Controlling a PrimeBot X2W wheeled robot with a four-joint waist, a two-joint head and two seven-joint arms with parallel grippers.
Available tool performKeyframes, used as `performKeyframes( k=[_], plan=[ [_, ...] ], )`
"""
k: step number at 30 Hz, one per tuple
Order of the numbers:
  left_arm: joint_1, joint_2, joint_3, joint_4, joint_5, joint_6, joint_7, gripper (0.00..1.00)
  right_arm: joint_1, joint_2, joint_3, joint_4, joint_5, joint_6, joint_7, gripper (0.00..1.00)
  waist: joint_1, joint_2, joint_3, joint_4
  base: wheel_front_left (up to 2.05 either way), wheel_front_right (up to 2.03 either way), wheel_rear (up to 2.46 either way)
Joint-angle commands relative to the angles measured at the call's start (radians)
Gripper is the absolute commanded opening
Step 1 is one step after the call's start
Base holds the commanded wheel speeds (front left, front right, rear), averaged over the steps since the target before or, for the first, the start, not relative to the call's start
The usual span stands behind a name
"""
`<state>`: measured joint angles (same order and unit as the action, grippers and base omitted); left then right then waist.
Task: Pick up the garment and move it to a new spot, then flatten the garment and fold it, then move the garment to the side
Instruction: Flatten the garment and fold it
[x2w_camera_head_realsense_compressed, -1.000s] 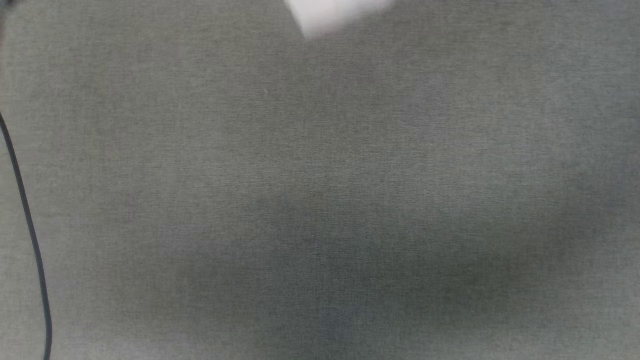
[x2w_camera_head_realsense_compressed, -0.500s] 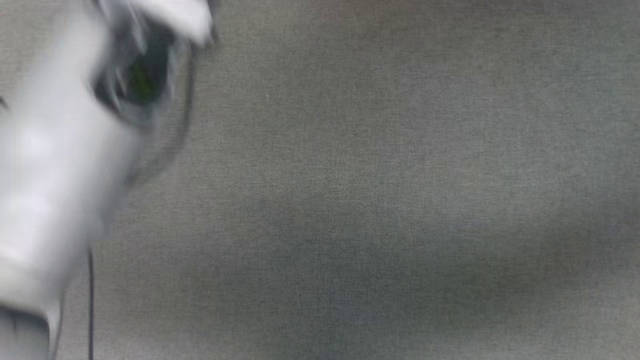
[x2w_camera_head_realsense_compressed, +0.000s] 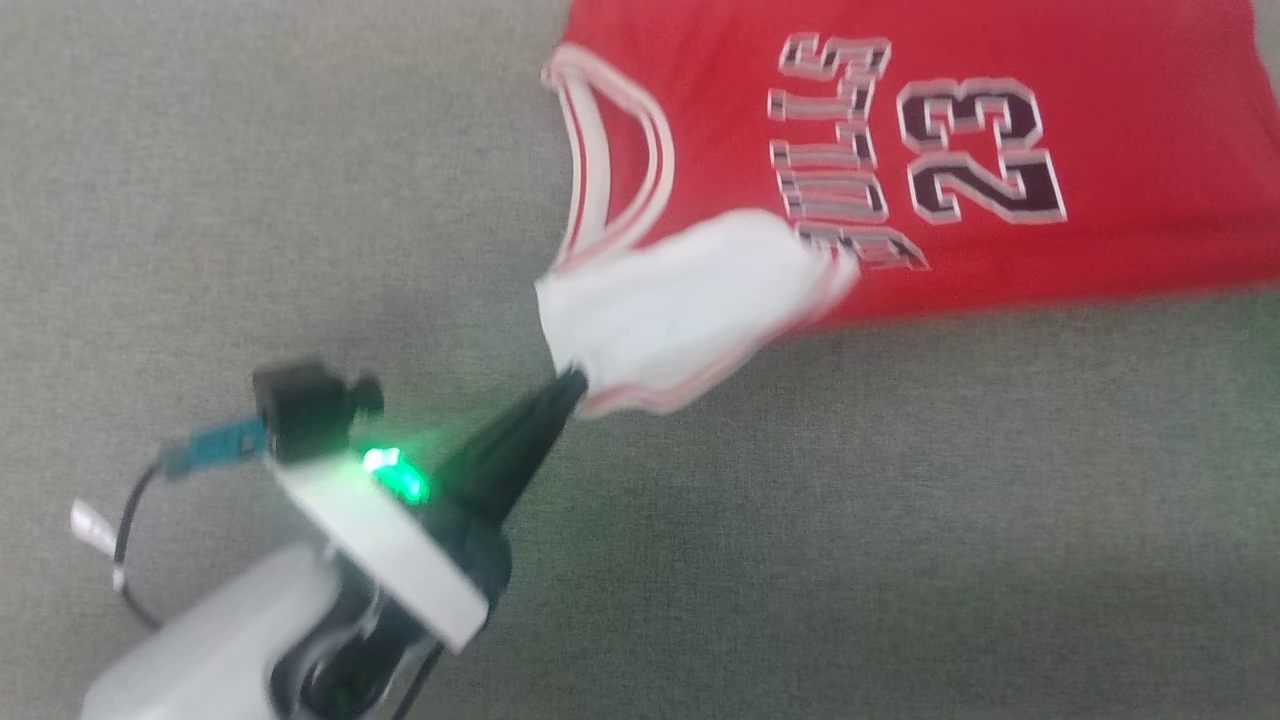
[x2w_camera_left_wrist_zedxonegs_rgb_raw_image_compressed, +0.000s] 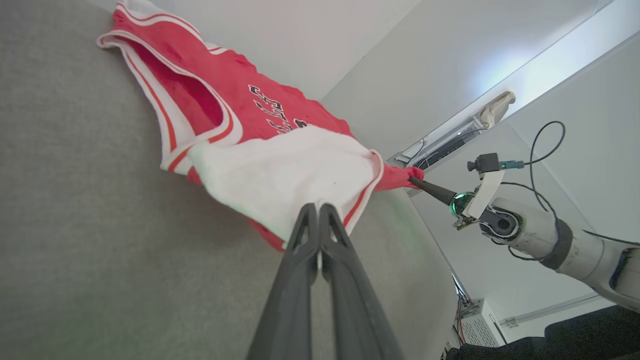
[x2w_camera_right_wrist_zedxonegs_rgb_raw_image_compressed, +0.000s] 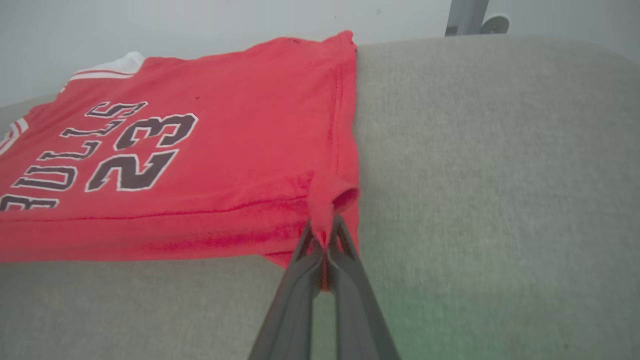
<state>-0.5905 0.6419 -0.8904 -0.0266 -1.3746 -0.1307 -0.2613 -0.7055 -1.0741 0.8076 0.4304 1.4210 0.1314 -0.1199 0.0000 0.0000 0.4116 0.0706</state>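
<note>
Head view, left to right: left gripper (x2w_camera_head_realsense_compressed: 571, 383), long dark fingers pinched on white sleeve (x2w_camera_head_realsense_compressed: 680, 300) of red jersey-style garment (x2w_camera_head_realsense_compressed: 1130, 120), which lies mostly flat on grey woven surface (x2w_camera_head_realsense_compressed: 250, 200); right wrist view: right gripper (x2w_camera_right_wrist_zedxonegs_rgb_raw_image_compressed: 324, 242), clamped on red hem corner. Status, judged: relocated, flattening under way; folding and moving aside remain.

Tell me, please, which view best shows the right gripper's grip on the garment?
Right wrist view: the right gripper is shut on the garment's pinched red corner, close up. Left wrist view shows it small, distant.
</note>
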Motion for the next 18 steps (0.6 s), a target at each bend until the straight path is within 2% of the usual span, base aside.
performKeyframes(
  k=[1,4,9,11,18],
  plan=[
    [0.069,0.026,0.011,-0.032,0.020,0.000,-0.004,0.00,0.066,-0.026,0.009,-0.035,0.022,-0.001,-0.022,0.00,0.0000,0.0000,-0.026,-0.001,0.00,0.00,0.00],
    [0.169,0.065,0.018,-0.065,0.064,0.000,-0.005,0.00,0.169,-0.066,0.022,-0.098,0.054,-0.001,-0.050,0.00,0.0000,0.0000,-0.046,-0.007,0.00,0.00,0.00],
    [0.290,0.098,0.040,-0.106,0.104,0.000,-0.005,0.00,0.287,-0.117,0.028,-0.170,0.103,-0.002,-0.094,0.00,0.0000,0.0000,-0.062,-0.016,0.00,0.00,0.00],
    [0.365,0.115,0.056,-0.154,0.119,0.000,-0.005,0.00,0.370,-0.156,0.022,-0.218,0.140,-0.002,-0.121,0.00,0.0000,0.0000,-0.068,-0.022,0.00,0.00,0.00],
    [0.422,0.128,0.122,-0.212,0.144,0.000,-0.005,0.00,0.457,-0.190,-0.020,-0.296,0.155,-0.002,-0.144,0.00,0.0000,0.0000,-0.073,-0.033,0.00,0.00,0.00]
  ],
)
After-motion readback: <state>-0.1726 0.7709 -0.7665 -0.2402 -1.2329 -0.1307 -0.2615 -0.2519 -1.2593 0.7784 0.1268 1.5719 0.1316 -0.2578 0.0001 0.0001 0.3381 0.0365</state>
